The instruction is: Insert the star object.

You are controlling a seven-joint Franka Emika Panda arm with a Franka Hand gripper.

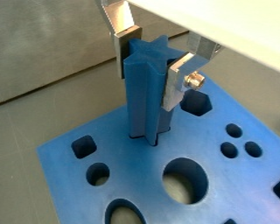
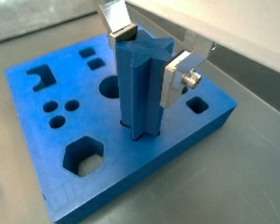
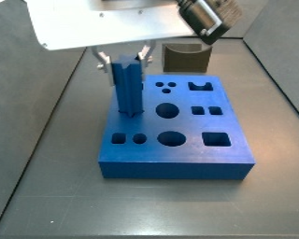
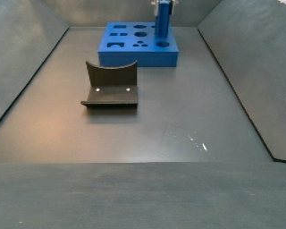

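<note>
grey walled floor (image 4: 170,125) | blue block (image 3: 190,154) at far end | star object (image 2: 140,87) upright, foot in its hole near block's right edge | gripper (image 1: 154,54) at peg top, fingers flanking, contact unclear | step: seating | next: push down, release

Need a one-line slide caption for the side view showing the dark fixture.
Gripper holds the star object upright in the blue block at the far end; fixture stands apart mid-floor.
</note>
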